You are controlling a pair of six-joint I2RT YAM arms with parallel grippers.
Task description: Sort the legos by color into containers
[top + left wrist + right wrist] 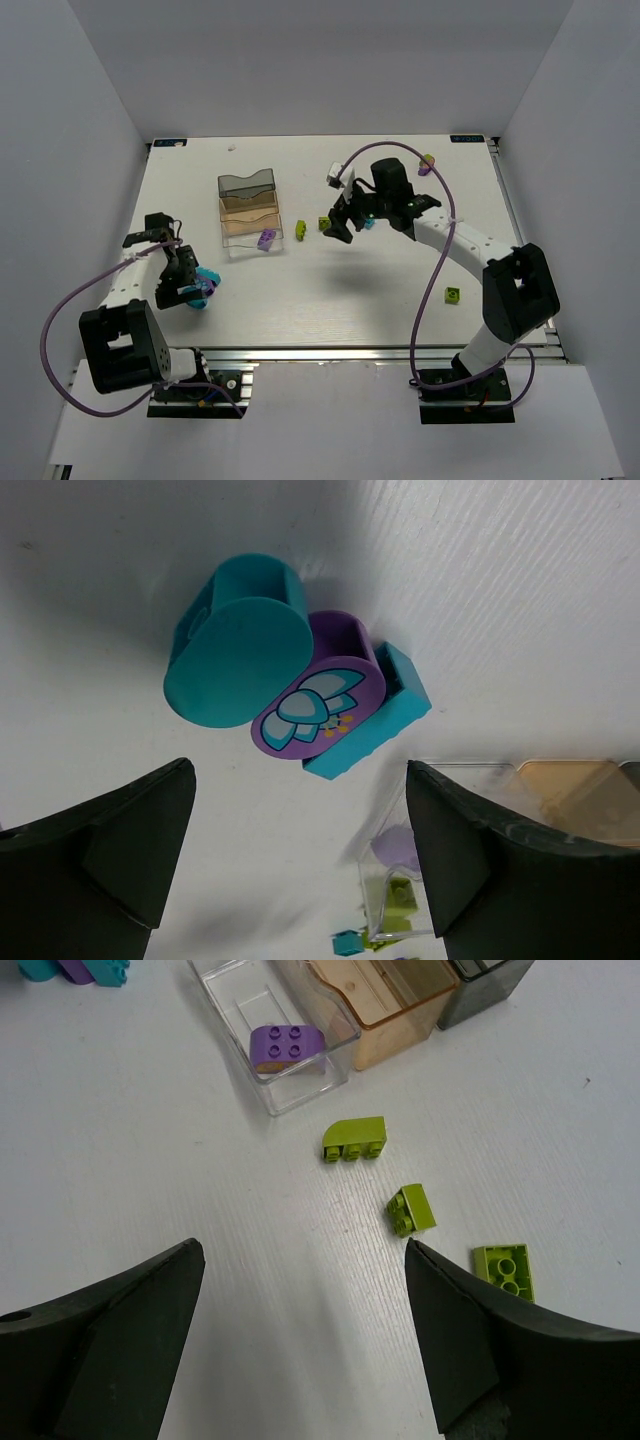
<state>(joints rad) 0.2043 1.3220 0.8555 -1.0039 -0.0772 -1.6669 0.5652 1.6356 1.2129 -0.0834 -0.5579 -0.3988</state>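
Observation:
The three joined containers (pixel 248 205) stand left of centre: smoky grey at the back, tan in the middle, clear in front. A purple lego (pixel 288 1047) lies in the clear bin (pixel 232 1005). Three lime legos (pixel 355 1138) (pixel 412 1208) (pixel 505 1270) lie on the table beyond my open, empty right gripper (pixel 305 1340), which hovers above them (pixel 340 228). My left gripper (pixel 300 860) is open and empty just short of a cluster: a teal round piece (pixel 238 640), a purple flower piece (pixel 320 695) and a cyan brick (pixel 380 725).
A lime lego (pixel 452 295) lies at the front right. A purple and lime pair (pixel 427 163) sits at the back right. A cyan lego (pixel 368 222) lies by my right gripper. White walls enclose the table on three sides.

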